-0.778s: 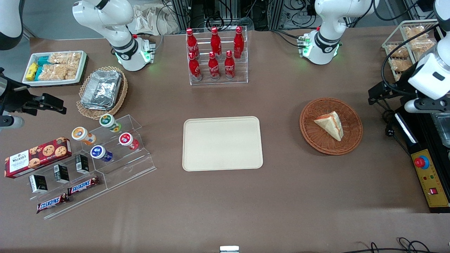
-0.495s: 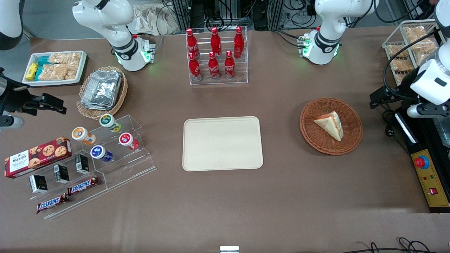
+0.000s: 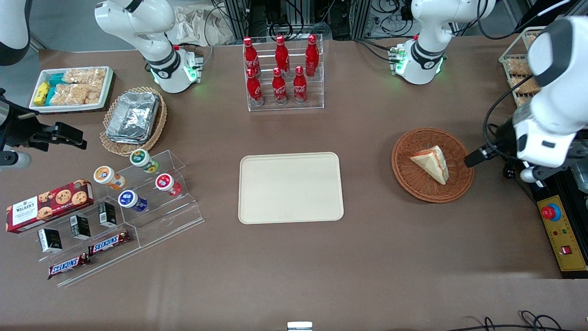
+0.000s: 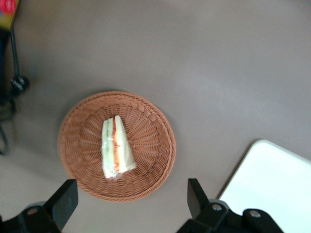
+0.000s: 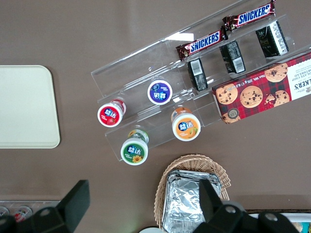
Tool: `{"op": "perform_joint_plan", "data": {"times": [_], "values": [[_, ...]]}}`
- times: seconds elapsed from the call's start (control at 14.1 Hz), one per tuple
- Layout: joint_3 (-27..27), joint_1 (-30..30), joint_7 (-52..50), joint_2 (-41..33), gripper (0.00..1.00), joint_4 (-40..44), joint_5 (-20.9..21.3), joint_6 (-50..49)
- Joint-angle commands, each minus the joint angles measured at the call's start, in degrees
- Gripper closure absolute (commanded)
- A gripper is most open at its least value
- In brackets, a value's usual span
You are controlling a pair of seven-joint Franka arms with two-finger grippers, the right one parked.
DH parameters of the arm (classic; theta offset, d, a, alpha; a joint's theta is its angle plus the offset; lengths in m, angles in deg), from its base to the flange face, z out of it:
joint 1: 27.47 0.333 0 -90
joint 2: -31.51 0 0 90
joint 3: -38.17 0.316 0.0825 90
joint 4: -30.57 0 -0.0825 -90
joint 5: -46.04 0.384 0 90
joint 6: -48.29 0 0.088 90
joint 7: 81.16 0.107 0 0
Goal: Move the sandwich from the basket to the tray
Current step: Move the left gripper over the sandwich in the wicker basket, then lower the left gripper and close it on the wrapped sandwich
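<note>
You are at the approach step: the left gripper (image 4: 129, 201) hangs with fingers spread wide and empty above the table just beside the wicker basket (image 3: 461, 177), not yet over the one sandwich (image 3: 432, 163) lying in it. Next, I judge, you centre the fingers across the wedge, descend and close gently, since soft bread may crush. One cream tray (image 3: 291, 187) waits bare toward the parked arm's end; six cola bottles (image 3: 280, 70) stand in their rack.
</note>
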Motion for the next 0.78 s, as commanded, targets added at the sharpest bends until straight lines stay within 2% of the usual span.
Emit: {"op": "perform_joint_plan", "data": {"times": [0.0,0.07,0.21,0.35,0.71], "values": [[-0.1,-0.2,-7.5,-6.7,0.00,-18.0,1.2,12.5],[0.0,0.0,-10.4,-7.6,0.00,-22.3,1.0,16.3],[0.0,0.0,-16.7,-6.4,0.00,-25.6,1.1,19.1],[0.0,0.3,-16.8,-6.2,0.00,-28.4,1.1,20.7],[0.3,0.5,-17.3,-3.8,0.00,-38.1,1.1,36.3]]}}
